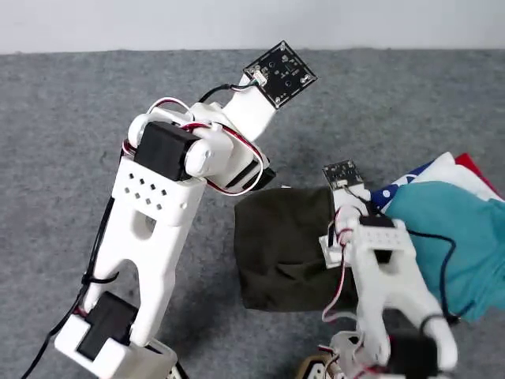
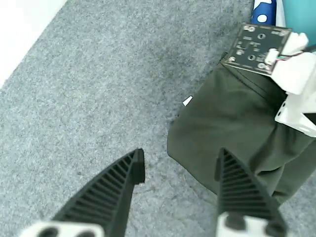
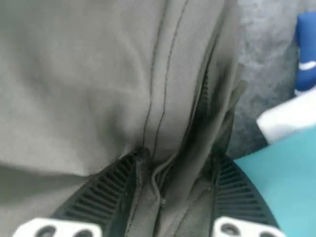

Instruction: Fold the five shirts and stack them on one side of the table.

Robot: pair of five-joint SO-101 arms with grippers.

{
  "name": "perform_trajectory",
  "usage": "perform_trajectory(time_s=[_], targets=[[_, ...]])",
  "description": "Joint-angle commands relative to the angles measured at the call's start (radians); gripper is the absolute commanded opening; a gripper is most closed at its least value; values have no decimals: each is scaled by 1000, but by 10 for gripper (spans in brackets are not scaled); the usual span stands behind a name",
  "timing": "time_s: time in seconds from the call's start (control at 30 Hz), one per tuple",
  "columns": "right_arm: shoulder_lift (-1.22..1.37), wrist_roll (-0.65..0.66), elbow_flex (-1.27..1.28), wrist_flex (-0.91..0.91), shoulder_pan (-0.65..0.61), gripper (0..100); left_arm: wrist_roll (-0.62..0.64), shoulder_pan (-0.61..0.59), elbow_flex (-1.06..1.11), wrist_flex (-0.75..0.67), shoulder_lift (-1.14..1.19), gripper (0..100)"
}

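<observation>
Dark green shirt [image 1: 280, 245] lies at 5 o'clock of the table [image 1: 95, 103] centre, pile of shirts [image 1: 450, 229] at its 3 o'clock; right gripper [image 3: 175, 165] spread astride a ridge at its 3 o'clock edge, left gripper [image 2: 180, 158] spread by its 10 o'clock corner; cloth judged light, limp, sag-prone, so grip doubled hems or corners

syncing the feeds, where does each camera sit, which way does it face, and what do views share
High view: fixed above the table, looking down on left arm, right arm, olive shirt.
Left wrist view: on the left arm, looking down past its open left claw at the shirt's edge; right arm's camera board beyond.
Right wrist view: close over the shirt, right claw astride a fold.
All three share the olive shirt.
</observation>
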Motion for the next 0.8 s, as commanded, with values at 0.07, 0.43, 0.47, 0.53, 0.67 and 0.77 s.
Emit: perform_trajectory(time_s=[0.07, 0.43, 0.47, 0.53, 0.67, 0.77], targets=[[145, -3, -71, 56, -74, 9, -11, -8, -4, 15, -35, 235], [-148, -5, -307, 302, -76, 9, -12, -26, 41, 15, -38, 235], [-188, -3, -347, 321, -71, 9, -12, -37, 45, 15, -43, 235], [-262, -2, -405, 340, -31, 9, -12, -54, 45, 15, -46, 235], [-311, -2, -477, 340, 119, 9, -9, -66, 45, 15, -46, 235], [-297, -2, -523, 337, 257, 9, -9, -61, 45, 15, -46, 235]])
